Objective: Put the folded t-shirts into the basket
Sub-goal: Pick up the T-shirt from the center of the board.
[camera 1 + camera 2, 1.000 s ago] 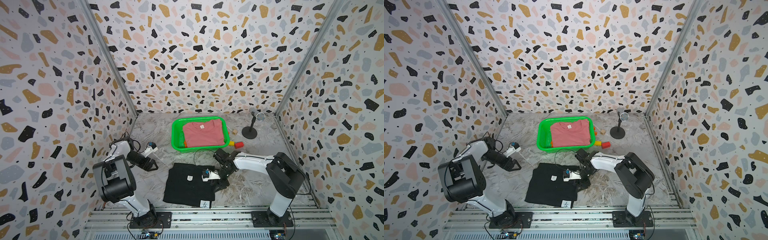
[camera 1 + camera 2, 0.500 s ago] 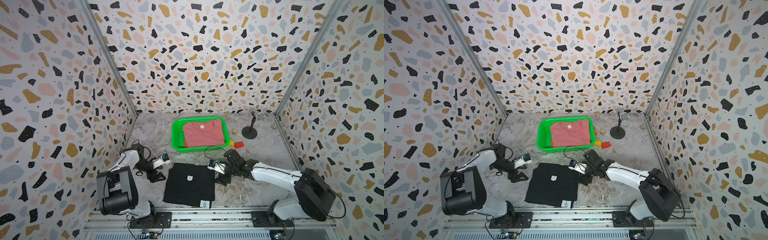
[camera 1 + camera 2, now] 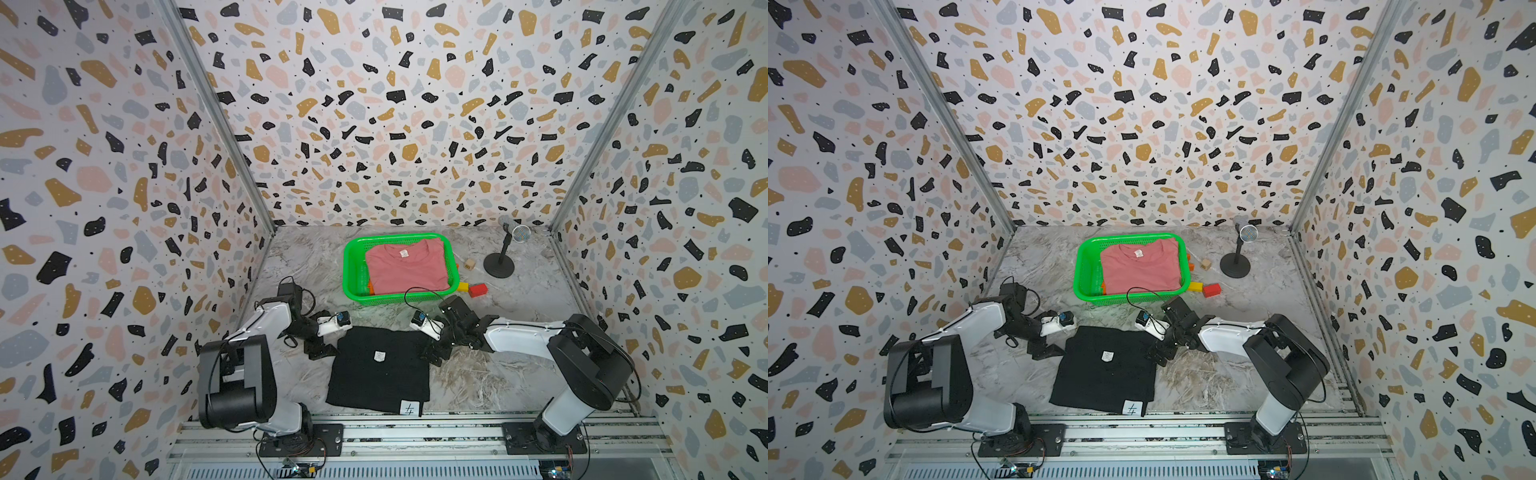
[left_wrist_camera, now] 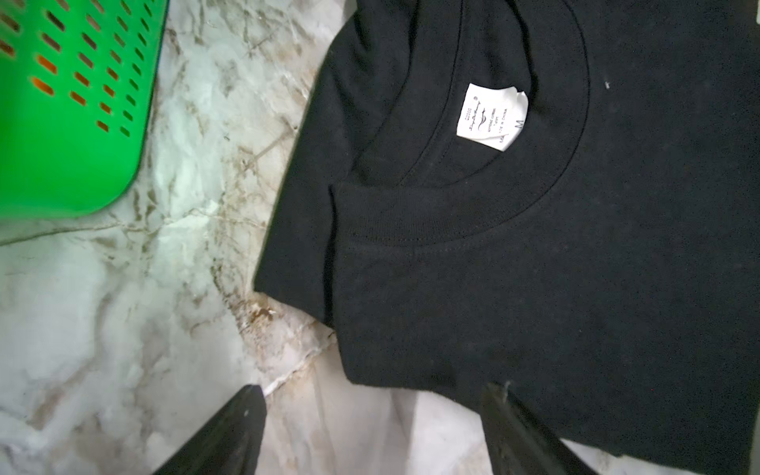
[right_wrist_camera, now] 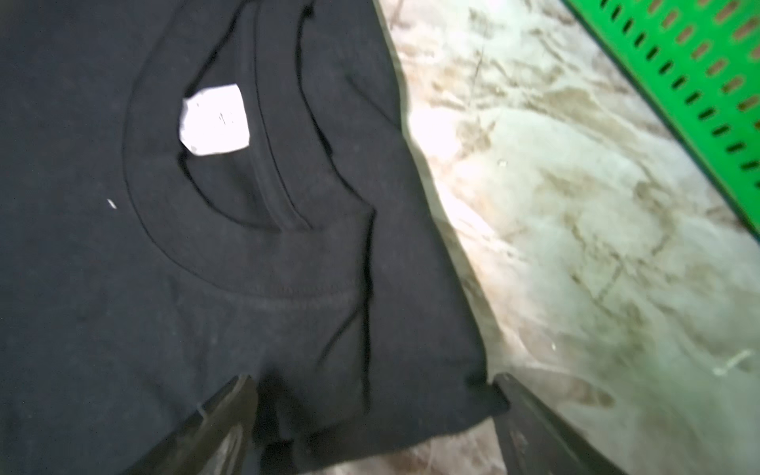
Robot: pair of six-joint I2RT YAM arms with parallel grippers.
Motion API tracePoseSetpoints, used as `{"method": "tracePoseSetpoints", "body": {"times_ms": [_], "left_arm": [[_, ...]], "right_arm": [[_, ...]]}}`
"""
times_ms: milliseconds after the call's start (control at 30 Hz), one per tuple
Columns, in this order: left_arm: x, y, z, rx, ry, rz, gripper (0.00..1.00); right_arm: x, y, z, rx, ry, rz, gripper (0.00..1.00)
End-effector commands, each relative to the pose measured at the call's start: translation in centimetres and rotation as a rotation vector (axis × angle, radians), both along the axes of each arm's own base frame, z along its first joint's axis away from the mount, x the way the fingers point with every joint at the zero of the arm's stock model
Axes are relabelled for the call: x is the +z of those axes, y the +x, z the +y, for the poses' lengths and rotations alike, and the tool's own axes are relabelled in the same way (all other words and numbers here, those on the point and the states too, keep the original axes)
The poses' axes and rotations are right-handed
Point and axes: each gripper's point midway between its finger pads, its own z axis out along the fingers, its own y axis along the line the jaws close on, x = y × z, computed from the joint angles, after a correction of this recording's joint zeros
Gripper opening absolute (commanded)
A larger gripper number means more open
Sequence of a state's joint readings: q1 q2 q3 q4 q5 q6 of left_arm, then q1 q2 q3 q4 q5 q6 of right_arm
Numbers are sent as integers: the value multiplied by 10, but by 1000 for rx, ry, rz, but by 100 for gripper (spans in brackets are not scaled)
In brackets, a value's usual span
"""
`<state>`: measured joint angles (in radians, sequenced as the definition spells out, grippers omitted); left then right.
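Note:
The black folded t-shirt [image 3: 380, 370] [image 3: 1106, 370] lies flat on the marble table, its white neck label up. In both top views the green basket [image 3: 352, 266] [image 3: 1084, 266] behind it holds the pink folded t-shirt [image 3: 405, 266] [image 3: 1142, 266], with an orange edge [image 3: 370, 286] peeking from beneath. My left gripper [image 3: 320, 351] [image 4: 372, 395] is open at the black shirt's far left corner, one finger over the cloth. My right gripper [image 3: 436, 355] [image 5: 372, 382] is open, straddling the shirt's right edge near its far right corner.
A microphone on a round stand [image 3: 498, 266] stands right of the basket, with a small wooden cube [image 3: 469, 264], a yellow block [image 3: 463, 286] and a red block [image 3: 478, 289] nearby. Patterned walls enclose three sides. The basket wall [image 4: 61, 123] [image 5: 699, 82] is close to both wrists.
The left gripper has moved right to the black shirt's corner. The right gripper has opened wider and drawn back to the shirt's right edge; the shirt now lies flat.

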<state>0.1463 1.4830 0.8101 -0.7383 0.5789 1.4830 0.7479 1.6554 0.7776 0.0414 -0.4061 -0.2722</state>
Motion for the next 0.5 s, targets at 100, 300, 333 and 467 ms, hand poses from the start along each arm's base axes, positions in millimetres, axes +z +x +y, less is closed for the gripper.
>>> {"method": "tracePoseSetpoints", "body": {"times_ms": [100,300,333,467], "left_arm": [[-7,-10,-1,-50,15,-7,84],[-7,-11,-1,-61,20,-17,84],[-6,-10,-1,-66,21,-21,84],[-4,-12,0,-77,24,-20,84]], "right_arm": [[17,8,15,38,112,35,92],[15,8,13,81,126,-17,96],[17,9,12,83,127,-41,99],[37,14,11,89,179,-157,100]]}}
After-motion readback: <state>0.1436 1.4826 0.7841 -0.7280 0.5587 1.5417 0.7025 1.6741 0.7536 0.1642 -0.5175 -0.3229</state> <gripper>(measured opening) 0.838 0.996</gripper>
